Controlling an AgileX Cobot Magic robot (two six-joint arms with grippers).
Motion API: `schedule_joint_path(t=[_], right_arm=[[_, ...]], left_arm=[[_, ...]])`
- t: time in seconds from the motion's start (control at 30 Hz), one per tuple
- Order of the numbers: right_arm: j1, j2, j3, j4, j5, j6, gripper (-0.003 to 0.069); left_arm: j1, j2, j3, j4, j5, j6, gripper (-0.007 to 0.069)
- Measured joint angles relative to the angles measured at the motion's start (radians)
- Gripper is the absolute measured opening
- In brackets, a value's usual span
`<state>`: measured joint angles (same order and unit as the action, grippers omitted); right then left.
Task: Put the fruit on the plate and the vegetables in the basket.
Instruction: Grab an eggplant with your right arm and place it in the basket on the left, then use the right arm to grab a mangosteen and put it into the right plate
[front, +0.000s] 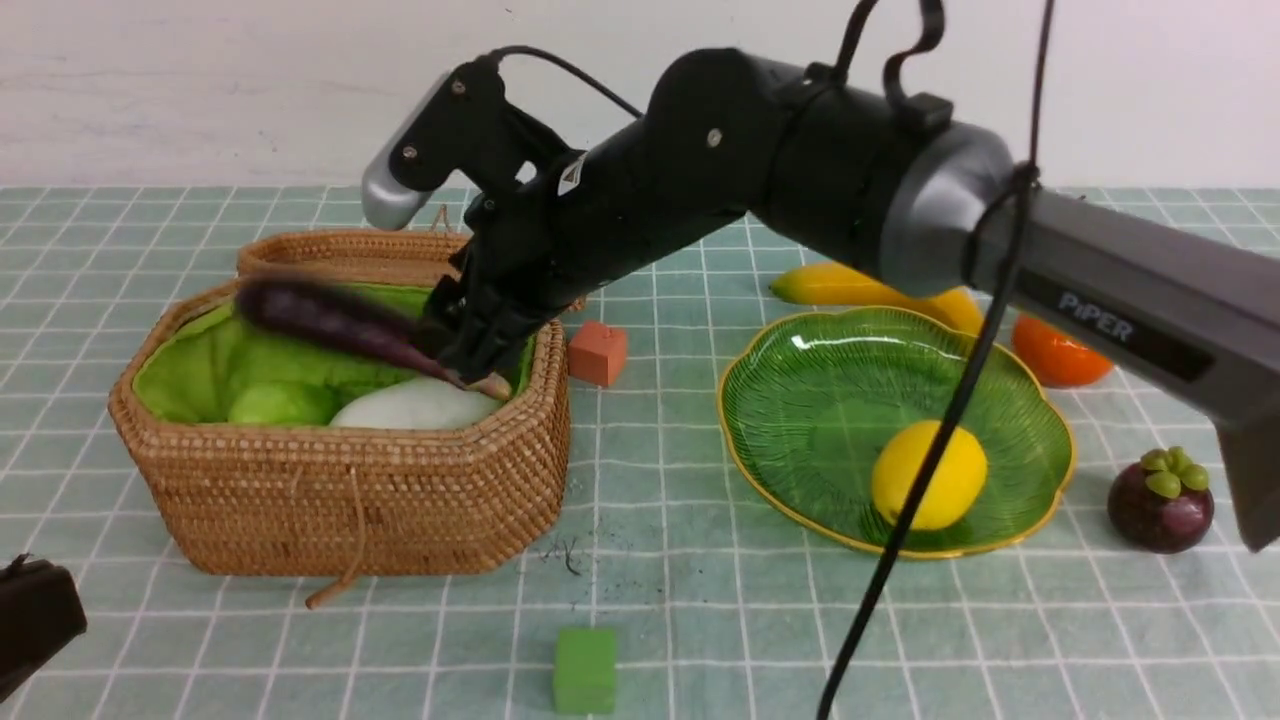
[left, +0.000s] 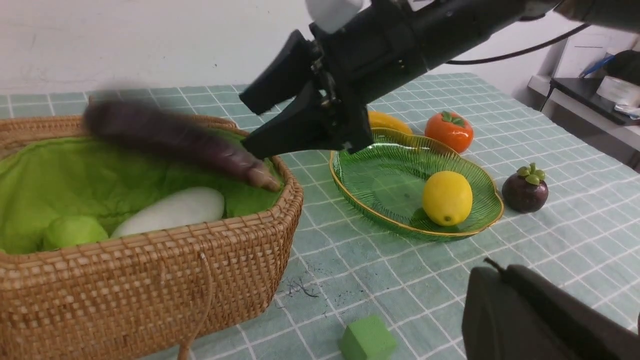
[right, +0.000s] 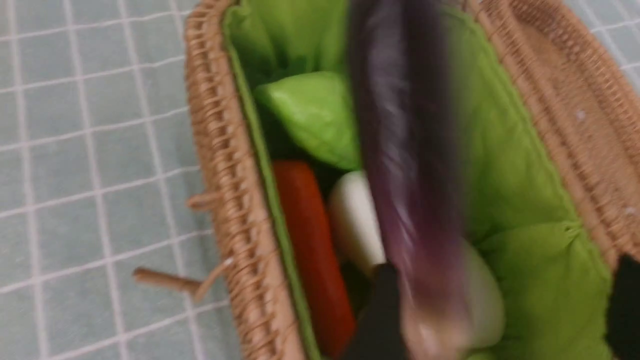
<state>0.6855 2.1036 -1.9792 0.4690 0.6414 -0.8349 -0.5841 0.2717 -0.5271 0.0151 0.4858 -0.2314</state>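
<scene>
Since the left fingers (front: 40, 615) sit parked at the near left edge of the counter (front: 700, 600), closed together, the step belongs to the right arm alone.

Basket (front: 340, 440): green pepper, radish (front: 415, 405) and carrot (right: 310, 250) lie on the green lining. Eggplant (front: 330, 320) is above them, inside the rim line, tilted, motion-blurred; judged mid-drop.

Release, done well: hold the right fingers (left: 290, 136) wide until the eggplant is clear, then lift straight up so neither finger catches rim or lining.

Right fingers are spread apart with nothing between them; the eggplant's low end is just beneath the lower one. Right arm reaches across from the right, forearm sloping down to the basket's right side.

Further right: lemon (front: 930, 475) on plate (front: 800, 400); banana (front: 850, 285), persimmon (front: 1060, 355) and mangosteen (front: 1160, 500) lie on the counter, off the plate.
</scene>
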Motion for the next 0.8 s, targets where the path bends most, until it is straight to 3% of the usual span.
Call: schedule_joint_path(t=[0.07, 0.2, 0.27, 0.3, 0.33, 0.37, 0.4, 0.43, 0.5, 0.6, 0.63, 0.7, 0.8], right_arm=[[0.001, -0.012, -0.004, -0.006, 0.009, 0.018, 0.0664], [-0.004, -0.104, -0.006, -0.093, 0.155, 0.181, 0.0633], [-0.013, -0.147, -0.009, -0.154, 0.229, 0.266, 0.0584], [-0.032, -0.205, -0.011, -0.254, 0.335, 0.389, 0.0506], [-0.039, -0.211, -0.011, -0.281, 0.362, 0.404, 0.0506], [-0.076, -0.258, -0.011, -0.373, 0.458, 0.518, 0.0396], [-0.082, -0.267, -0.011, -0.397, 0.484, 0.543, 0.0383], [-0.106, -0.283, -0.007, -0.44, 0.53, 0.588, 0.0316], [-0.201, -0.32, 0.033, -0.524, 0.585, 0.711, 0.0163], [-0.339, -0.361, 0.161, -0.53, 0.59, 0.835, 0.0041], [-0.359, -0.364, 0.172, -0.528, 0.59, 0.84, 0.0033], [-0.492, -0.388, 0.334, -0.508, 0.589, 0.918, 0.0022], [-0.638, -0.388, 0.513, -0.481, 0.539, 0.947, 0.0083]], left_arm=[[0.0, 0.0, 0.0, 0.004, 0.001, 0.0, -0.0013], [0.0, 0.0, 0.0, 0.01, 0.001, 0.007, -0.0013], [0.0, 0.0, 0.0, 0.01, 0.001, 0.021, -0.0013], [0.0, 0.0, 0.0, 0.01, 0.001, 0.05, -0.0013], [0.0, 0.0, 0.0, 0.01, 0.001, 0.058, -0.0013], [0.0, 0.0, 0.0, 0.01, 0.001, 0.091, -0.0013], [0.0, 0.0, 0.0, 0.01, 0.002, 0.094, -0.0013], [0.0, 0.0, 0.0, 0.01, 0.002, 0.106, -0.0013], [0.0, 0.0, 0.0, 0.007, 0.002, 0.123, -0.0013], [0.0, 0.0, 0.0, 0.001, 0.005, 0.127, -0.0013], [0.0, 0.001, 0.0, -0.001, 0.005, 0.127, -0.0013], [0.0, 0.001, 0.0, -0.005, 0.005, 0.129, -0.0013], [0.0, 0.001, 0.0, -0.004, 0.004, 0.13, -0.0013]])
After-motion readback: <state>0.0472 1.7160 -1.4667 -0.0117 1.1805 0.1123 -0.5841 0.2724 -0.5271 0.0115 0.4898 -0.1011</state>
